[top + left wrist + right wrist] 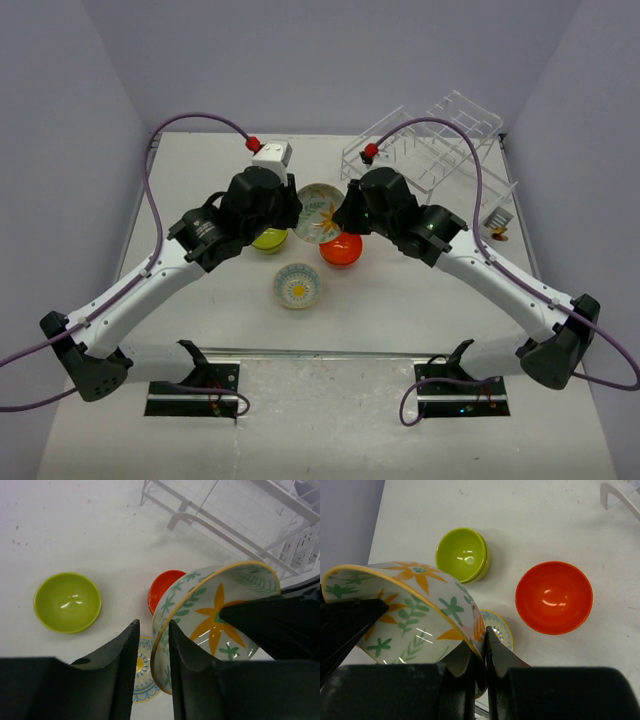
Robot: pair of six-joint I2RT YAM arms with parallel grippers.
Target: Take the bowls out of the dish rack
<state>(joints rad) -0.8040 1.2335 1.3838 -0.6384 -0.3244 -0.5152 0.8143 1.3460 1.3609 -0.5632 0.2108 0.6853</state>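
A cream bowl with yellow flowers [318,212] [215,615] [410,610] hangs tilted in the air between both arms. My right gripper [481,637] [345,215] is shut on its rim. My left gripper [153,625] [290,212] straddles the opposite rim, one finger inside the bowl and a gap still showing at the outer finger. On the table below lie a yellow-green bowl [269,240] [67,601] [462,554], an orange-red bowl [341,249] [165,587] [554,597] and a cream patterned bowl [298,285] [142,675] [500,627]. The white wire dish rack [435,145] [240,525] stands at the back right.
A small white box [272,155] sits on the left arm by its gripper. A small white holder [497,222] hangs by the rack's near right corner. Purple walls close in the table on the left, the right and the back.
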